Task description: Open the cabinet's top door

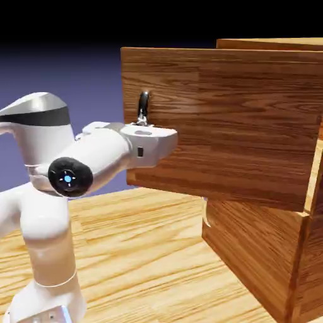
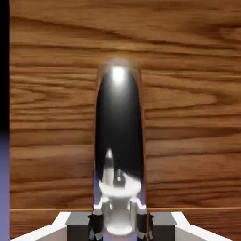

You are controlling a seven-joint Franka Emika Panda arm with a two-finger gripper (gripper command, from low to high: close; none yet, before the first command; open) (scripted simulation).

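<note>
Gripping the handle (image 2: pixel 118 117) of the top door (image 1: pixel 252 120), the gripper (image 1: pixel 142 121) is seen at centre left of the exterior view.
The door is swung out from the cabinet (image 1: pixel 265 252) at the right, over the bench (image 1: pixel 145 252); in the hand view the dark bar is clamped between the fingers (image 2: pixel 77 221).

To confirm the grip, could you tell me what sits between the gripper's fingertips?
The top door's handle fills the gap in the gripper, seen in the hand view.
</note>
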